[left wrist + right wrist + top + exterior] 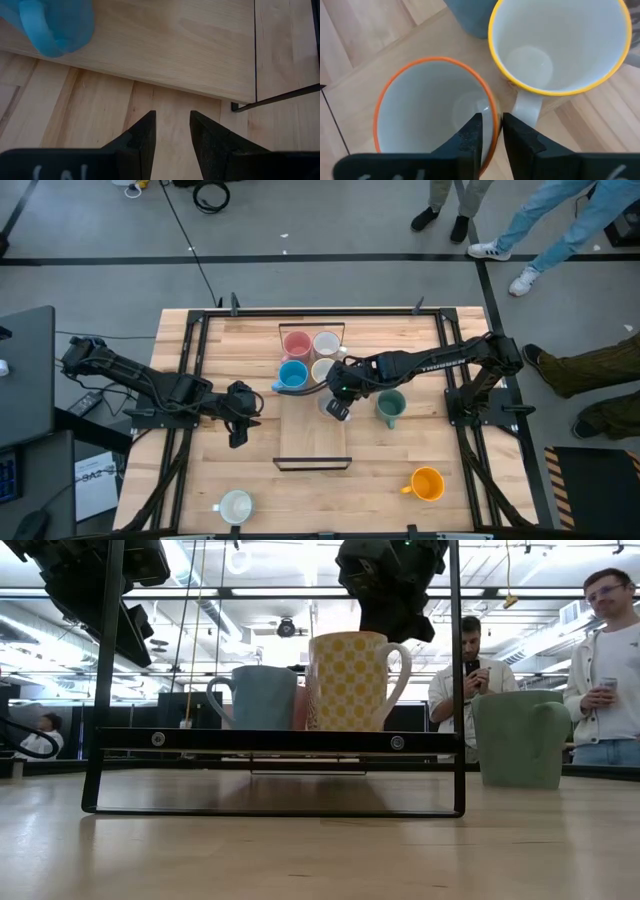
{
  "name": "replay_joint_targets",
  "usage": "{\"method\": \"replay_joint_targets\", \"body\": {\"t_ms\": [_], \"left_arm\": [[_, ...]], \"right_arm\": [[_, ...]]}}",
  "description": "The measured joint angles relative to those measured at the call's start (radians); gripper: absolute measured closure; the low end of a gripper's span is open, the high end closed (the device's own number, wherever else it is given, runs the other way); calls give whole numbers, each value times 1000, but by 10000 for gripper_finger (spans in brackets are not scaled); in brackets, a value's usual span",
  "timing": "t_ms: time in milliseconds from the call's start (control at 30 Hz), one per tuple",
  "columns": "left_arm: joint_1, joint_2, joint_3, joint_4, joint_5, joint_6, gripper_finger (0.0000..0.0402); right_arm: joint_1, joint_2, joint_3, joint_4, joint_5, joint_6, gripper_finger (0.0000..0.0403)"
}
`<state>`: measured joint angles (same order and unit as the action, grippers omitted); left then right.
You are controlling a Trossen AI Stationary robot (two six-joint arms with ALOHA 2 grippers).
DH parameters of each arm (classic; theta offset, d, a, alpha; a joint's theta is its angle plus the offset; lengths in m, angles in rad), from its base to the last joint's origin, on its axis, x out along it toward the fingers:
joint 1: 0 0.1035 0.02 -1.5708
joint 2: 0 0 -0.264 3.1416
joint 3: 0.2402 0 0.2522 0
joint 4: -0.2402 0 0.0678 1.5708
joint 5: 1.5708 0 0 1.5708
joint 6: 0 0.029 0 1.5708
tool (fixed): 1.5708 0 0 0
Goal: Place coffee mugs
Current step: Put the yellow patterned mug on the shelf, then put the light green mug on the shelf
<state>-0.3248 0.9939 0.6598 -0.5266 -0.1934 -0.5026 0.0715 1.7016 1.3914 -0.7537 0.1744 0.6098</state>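
Eight mugs in all: three on the bare table (330,500) and five on the wooden tray (312,442) at centre.

Nearest, along the lower edge of the high view, one white mug (236,506) stands at lower left and one orange mug (427,484) at lower right, well apart. Above them, right of the tray, is one green mug (390,407).

The left gripper (172,135) hovers over the table just left of the tray, its fingers moderately apart with nothing between them.

On the tray's right side, the right gripper (492,119) sits over the rim of an orange-rimmed mug (420,115) that stands beside a yellow-rimmed mug (560,50); I cannot tell whether it grips that rim or is free of it.

Towards the tray's upper end four mugs cluster in a square: blue mug (292,375) and the yellow-rimmed one first, then pink mug (297,345) and a second white one (326,345).

Beyond the table, the low view shows three people: two at right (610,670), one at far left.
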Motion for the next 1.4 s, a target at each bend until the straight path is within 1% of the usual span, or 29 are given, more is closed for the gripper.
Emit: {"method": "replay_joint_targets", "body": {"t_ms": [200,333,767,933,1000,1167,1400], "left_arm": [[0,0,0,0,0,0,276],[0,0,0,0,0,0,276],[0,0,0,0,0,0,276],[0,0,0,0,0,0,276],[0,0,0,0,0,0,276],[0,0,0,0,0,0,276],[0,0,0,4,0,0,276]], "right_arm": [[0,0,0,-2,-11,0,291],[-1,0,0,-2,-11,0,280],[-1,-4,-1,-2,-17,0,279],[-1,-49,-2,-9,-16,-11,280],[-1,-80,-2,-15,-17,-40,280],[-4,-170,-2,-71,-17,-200,279],[-27,-283,-1,-281,-11,-375,280]]}}
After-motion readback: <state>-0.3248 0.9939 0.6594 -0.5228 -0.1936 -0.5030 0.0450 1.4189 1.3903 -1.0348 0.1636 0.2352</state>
